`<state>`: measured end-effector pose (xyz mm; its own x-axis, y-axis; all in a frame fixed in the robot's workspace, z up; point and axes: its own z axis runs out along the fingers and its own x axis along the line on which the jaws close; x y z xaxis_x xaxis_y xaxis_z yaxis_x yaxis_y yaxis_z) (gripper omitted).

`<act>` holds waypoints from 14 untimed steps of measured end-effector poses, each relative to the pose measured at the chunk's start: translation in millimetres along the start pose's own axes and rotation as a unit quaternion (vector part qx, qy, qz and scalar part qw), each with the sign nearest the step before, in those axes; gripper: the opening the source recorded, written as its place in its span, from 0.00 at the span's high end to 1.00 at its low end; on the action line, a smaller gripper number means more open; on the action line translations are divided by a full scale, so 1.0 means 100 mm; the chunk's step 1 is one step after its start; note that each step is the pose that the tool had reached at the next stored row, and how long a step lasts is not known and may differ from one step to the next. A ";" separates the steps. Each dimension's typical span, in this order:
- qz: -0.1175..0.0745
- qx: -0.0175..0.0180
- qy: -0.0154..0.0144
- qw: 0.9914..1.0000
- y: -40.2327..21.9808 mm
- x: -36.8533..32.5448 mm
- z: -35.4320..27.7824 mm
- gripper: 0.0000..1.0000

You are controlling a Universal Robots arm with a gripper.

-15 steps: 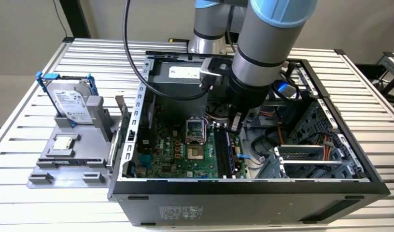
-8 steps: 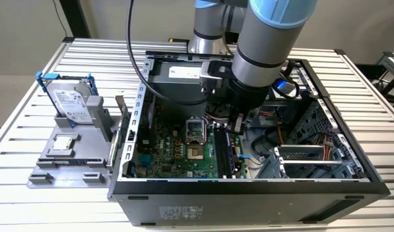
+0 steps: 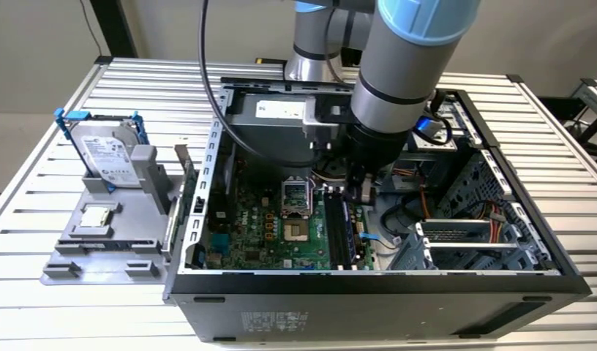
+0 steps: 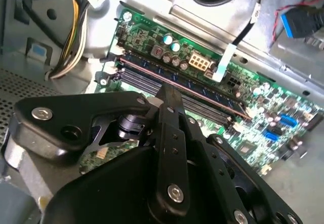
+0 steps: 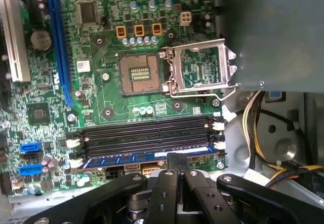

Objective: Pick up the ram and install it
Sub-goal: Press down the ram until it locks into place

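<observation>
Memory is already down among the slots: the ram [image 5: 147, 159], a thin blue stick, lies along the outermost of the black slots [image 5: 147, 133] on the green board [image 5: 101, 82], the slot nearest that board's edge. In the first wrist view it runs the full length of the slot between the white latches, with a pale label near one end. Whether it is pressed fully home and the latches have closed on it, I cannot tell.

The tool [image 5: 177, 160] stands straight over the stick, about at its middle, its two black fingers drawn close together with their tips at the stick's top edge. To me they look pinched on the stick or pressing down on it rather than spread apart. In the exterior view the tool [image 3: 362, 191] reaches down into the open computer case [image 3: 377, 292], which lies on its side on the ribbed tabletop [image 3: 44, 322].

So the pick-up looks done and the stick is in place over its slot; what remains, as far as I can judge, is the final seating and letting go.

Beside the case, toward the exterior view's left, a hard drive [image 3: 108, 153] in a blue frame stands on a grey tray [image 3: 94, 252].
</observation>
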<state>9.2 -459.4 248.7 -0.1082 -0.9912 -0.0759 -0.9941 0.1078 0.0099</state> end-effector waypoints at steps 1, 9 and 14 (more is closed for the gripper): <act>-0.005 0.000 0.000 1.000 -0.001 0.001 0.004 1.00; -0.032 -0.002 0.000 0.999 -0.005 0.006 0.012 1.00; -0.032 -0.002 0.000 0.999 -0.033 0.037 0.026 1.00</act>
<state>12.1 -463.2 245.8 -0.0453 -0.9961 -0.0758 -0.9990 0.0446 0.0099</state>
